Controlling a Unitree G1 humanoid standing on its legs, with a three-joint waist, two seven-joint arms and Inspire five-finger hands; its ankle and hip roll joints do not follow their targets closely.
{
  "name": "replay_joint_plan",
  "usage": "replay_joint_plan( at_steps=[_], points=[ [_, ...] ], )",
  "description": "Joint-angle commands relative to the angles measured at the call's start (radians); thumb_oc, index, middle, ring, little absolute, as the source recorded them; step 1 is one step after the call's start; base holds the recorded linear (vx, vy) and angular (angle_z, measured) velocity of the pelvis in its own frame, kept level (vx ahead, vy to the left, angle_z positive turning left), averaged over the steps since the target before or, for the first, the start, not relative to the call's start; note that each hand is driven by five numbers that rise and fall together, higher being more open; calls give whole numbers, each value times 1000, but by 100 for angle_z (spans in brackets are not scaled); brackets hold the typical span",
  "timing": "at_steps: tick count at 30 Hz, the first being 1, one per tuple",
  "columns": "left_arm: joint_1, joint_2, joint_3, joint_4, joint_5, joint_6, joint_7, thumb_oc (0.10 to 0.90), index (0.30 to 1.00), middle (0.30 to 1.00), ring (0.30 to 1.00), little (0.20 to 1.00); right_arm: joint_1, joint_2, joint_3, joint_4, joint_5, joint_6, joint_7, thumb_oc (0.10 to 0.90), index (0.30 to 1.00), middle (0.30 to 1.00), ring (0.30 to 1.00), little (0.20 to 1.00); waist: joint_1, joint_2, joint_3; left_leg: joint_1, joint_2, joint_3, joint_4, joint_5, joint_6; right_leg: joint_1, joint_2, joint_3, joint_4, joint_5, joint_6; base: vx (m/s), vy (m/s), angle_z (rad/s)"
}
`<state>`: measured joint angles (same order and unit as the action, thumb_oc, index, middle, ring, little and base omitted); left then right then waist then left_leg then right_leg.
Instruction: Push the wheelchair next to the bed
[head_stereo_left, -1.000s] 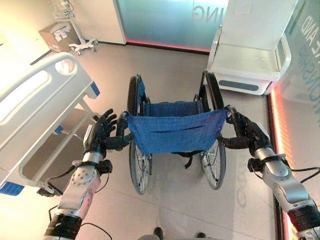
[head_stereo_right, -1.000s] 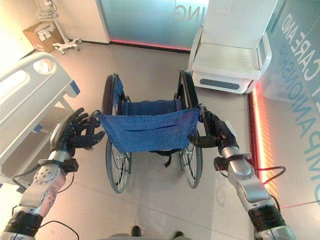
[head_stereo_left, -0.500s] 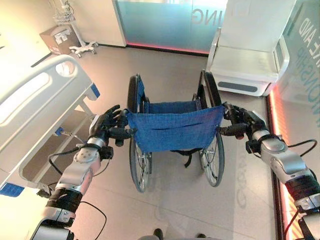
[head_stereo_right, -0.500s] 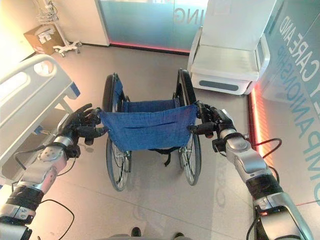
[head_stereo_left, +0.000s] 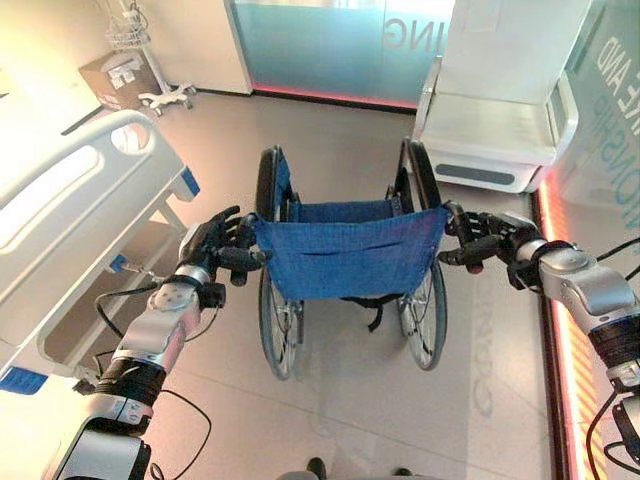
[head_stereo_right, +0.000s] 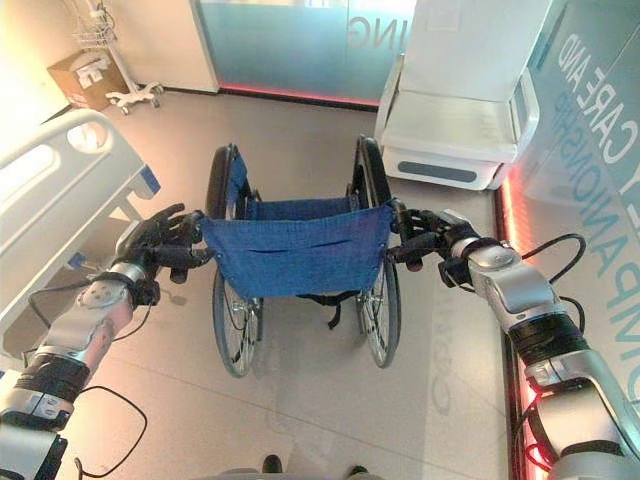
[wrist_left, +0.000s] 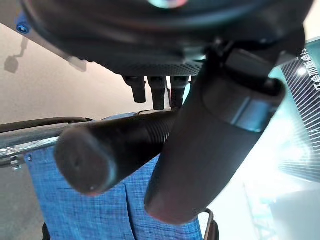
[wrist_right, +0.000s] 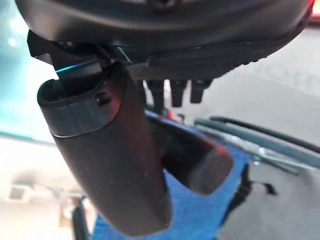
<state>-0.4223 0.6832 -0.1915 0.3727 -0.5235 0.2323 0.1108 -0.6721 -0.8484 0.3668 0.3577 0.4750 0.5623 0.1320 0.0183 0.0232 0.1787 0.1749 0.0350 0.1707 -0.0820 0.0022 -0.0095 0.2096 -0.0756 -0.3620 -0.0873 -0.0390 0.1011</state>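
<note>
Wheelchair (head_stereo_left: 345, 262) stands at centre frame in the head views, its blue fabric backrest (head_stereo_left: 345, 255) facing the camera and its large wheels on the tan floor (head_stereo_left: 340, 400). The bed (head_stereo_left: 70, 215), white with a pale side rail, occupies the left edge of the frame, near the wheelchair but apart from it, with a strip of floor between them.

Left hand (head_stereo_left: 215, 245) is at the left push handle (wrist_left: 107, 152), just left of the backrest. The left wrist view shows fingers open over the dark grip and the thumb crossing beneath it: not yet grasping the handle.

Right hand (head_stereo_left: 480, 240) is at the right push handle (wrist_right: 192, 162), just right of the backrest. The right wrist view shows the thumb lying against the dark grip with fingertips open over it: likewise not yet grasping.

A white reclining chair (head_stereo_left: 500, 130) sits in the upper right of the frame, beyond the wheelchair. A cardboard box (head_stereo_left: 118, 72) and a wheeled stand (head_stereo_left: 150, 55) are in the upper left corner.
</note>
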Motion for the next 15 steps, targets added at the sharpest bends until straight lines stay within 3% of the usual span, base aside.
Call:
replay_joint_plan(
  at_steps=[1,5,8,12,15],
  points=[
    [-20,141,0,154,125,86,53,800,900,900,900,900,-67,-87,59,63,-120,18,13,800,900,900,900,900,35,-54,-62,-26,-39,36,40,-43,-10,-61,-22,7,89,-13,7,0,0,0],
    [-63,182,-32,255,219,188,66,800,900,900,900,900,-115,-91,100,100,-123,47,22,800,900,900,900,900,38,-52,-56,-31,-40,33,48,-44,-8,-64,-23,6,94,-13,8,0,0,0],
    [-79,194,-44,279,247,204,64,800,900,900,900,900,-130,-92,110,107,-118,52,25,800,900,900,900,900,38,-53,-54,-33,-40,33,50,-45,-8,-65,-23,6,95,-13,8,0,0,0],
    [-121,226,-103,309,451,302,29,800,900,900,900,900,-151,-91,125,113,-122,55,30,800,900,900,900,900,39,-52,-51,-40,-44,31,56,-48,-6,-70,-23,7,96,-12,9,0,0,0],
    [-138,238,-131,309,522,348,-2,800,900,900,900,900,-159,-91,131,107,-129,61,34,800,900,900,900,900,38,-53,-49,-42,-45,30,58,-49,-6,-72,-21,10,97,-12,9,-10,-6,0]
  ],
)
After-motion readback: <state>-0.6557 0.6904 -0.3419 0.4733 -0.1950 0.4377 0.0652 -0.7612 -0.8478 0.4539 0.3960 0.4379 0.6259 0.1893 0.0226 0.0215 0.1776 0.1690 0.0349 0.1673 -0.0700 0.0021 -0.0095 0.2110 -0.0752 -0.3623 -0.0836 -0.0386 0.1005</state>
